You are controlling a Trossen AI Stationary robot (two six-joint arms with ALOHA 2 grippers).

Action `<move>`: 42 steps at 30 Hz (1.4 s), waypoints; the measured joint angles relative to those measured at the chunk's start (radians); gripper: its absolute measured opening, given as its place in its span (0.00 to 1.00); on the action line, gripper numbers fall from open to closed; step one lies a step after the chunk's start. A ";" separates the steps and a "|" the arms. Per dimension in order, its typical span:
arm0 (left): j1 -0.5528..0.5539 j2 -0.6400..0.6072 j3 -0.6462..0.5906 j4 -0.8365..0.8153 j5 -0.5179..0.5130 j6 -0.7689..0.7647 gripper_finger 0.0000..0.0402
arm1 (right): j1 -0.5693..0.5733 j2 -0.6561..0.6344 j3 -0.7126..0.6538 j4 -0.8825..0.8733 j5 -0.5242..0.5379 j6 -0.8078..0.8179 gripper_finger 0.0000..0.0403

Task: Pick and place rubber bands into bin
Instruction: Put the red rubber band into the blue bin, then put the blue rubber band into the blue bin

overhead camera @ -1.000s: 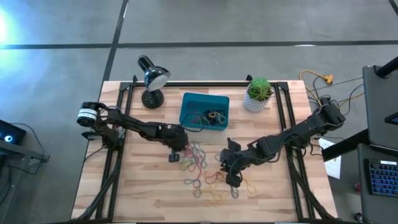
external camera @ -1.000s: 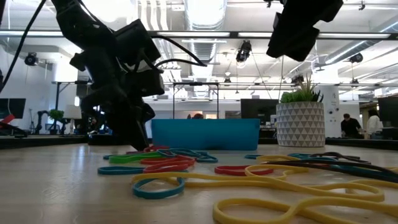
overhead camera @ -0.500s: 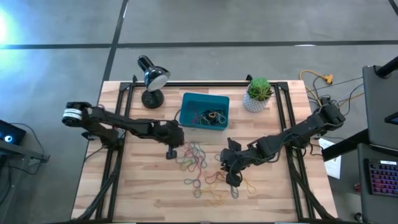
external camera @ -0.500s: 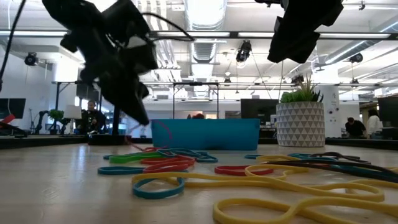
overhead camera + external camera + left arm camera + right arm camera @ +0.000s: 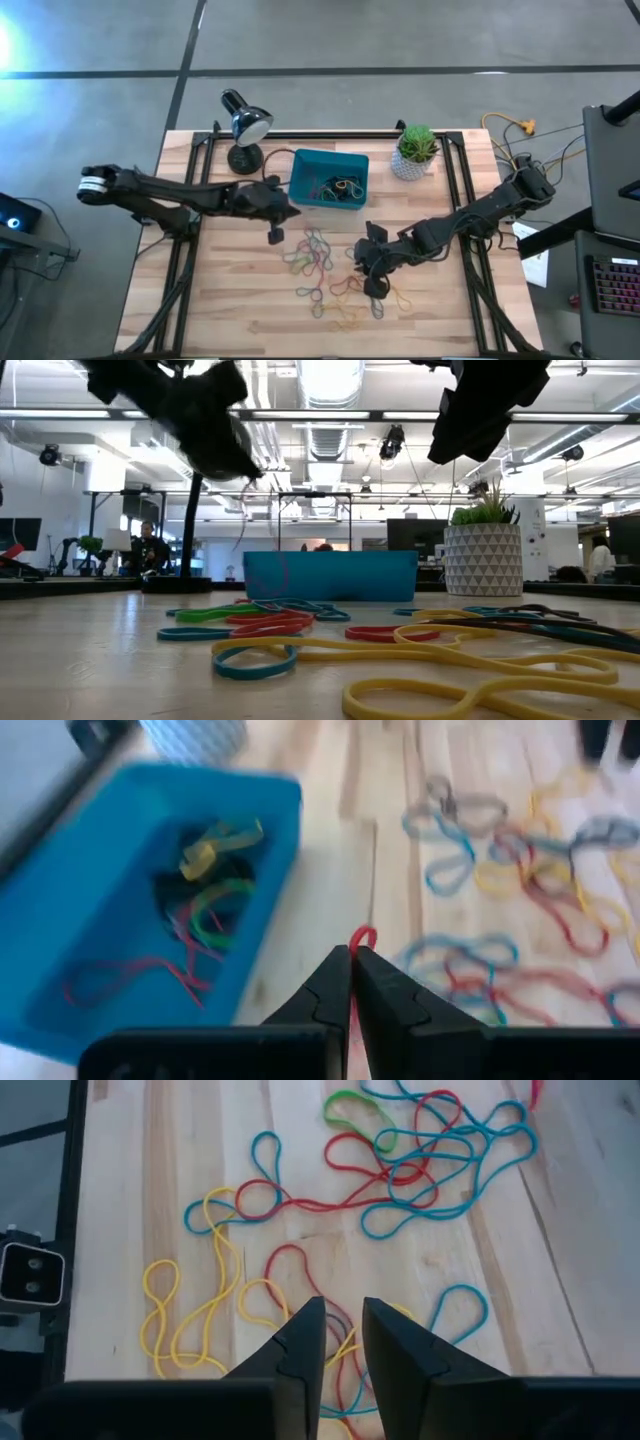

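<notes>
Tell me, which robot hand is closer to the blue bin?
The left. The left gripper hangs just off the bin's near left corner, pinching a red rubber band. The right gripper is farther away, over the loose bands on the table.

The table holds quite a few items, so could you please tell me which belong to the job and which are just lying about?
Job:
- rubber bands
- bin
- red band pinched in the left gripper
- right gripper, above the bands

Lying about:
- desk lamp
- potted plant
</notes>
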 joint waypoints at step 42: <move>0.339 0.332 0.235 0.032 -0.084 0.121 0.19 | 0.000 0.000 -0.014 0.003 0.026 0.013 0.15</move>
